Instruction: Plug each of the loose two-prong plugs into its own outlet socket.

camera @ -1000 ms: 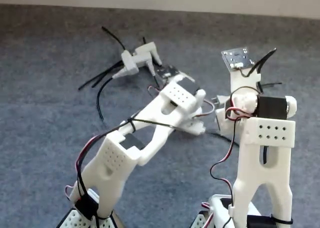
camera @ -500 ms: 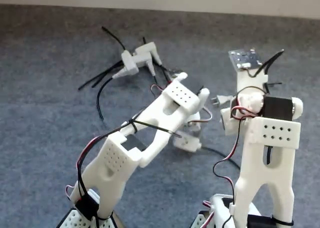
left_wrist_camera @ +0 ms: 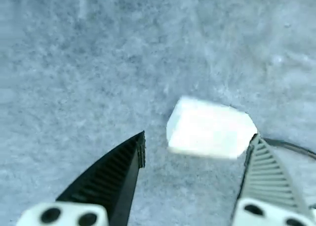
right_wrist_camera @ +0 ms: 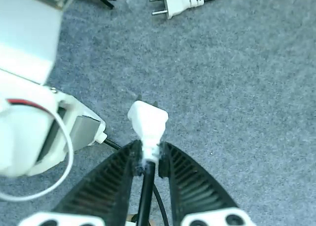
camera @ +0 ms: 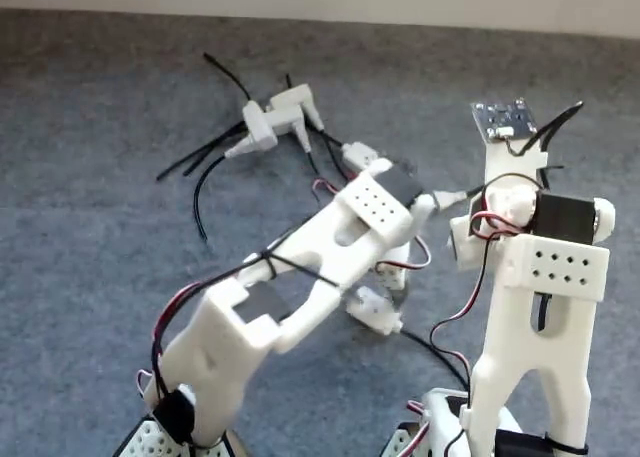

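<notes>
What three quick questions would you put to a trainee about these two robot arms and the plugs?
1. True or false: the right gripper is empty.
2. The left gripper is: A) shut on a cable; B) open, by a white socket block; C) shut on a pen.
3. How many plugs lie or hang in the right wrist view?
Key: 1 false, it is shut on a white two-prong plug. 2 B. 3 two: the held one and a loose plug on the grey carpet.
</notes>
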Available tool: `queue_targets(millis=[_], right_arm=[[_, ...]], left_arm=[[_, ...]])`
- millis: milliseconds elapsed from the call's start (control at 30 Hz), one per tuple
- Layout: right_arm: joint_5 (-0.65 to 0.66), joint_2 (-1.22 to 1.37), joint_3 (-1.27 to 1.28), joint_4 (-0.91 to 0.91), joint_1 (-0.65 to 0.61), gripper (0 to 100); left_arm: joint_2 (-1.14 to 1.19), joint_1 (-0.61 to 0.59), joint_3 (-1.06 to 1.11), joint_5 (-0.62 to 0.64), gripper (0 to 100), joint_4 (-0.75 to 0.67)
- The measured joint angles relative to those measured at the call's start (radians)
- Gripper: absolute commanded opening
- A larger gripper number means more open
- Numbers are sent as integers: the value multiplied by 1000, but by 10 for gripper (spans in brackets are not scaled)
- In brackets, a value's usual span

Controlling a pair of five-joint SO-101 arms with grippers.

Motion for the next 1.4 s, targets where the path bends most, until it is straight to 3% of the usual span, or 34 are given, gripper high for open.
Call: queue_targets(millis=[133, 333, 433, 967, 1400], right_arm=[[34, 2, 0, 0, 0, 36], [60, 2, 0, 0, 0, 36], [60, 2, 0, 0, 0, 36], [61, 2, 0, 0, 2, 36], [63, 2, 0, 0, 5, 36]], left_arm=[[-120, -15, 66, 78, 329, 2], [-121, 0, 66, 425, 329, -11], [-51, 29, 66, 522, 326, -57], [157, 68, -77, 552, 326, -5], [167, 103, -89, 551, 325, 3]])
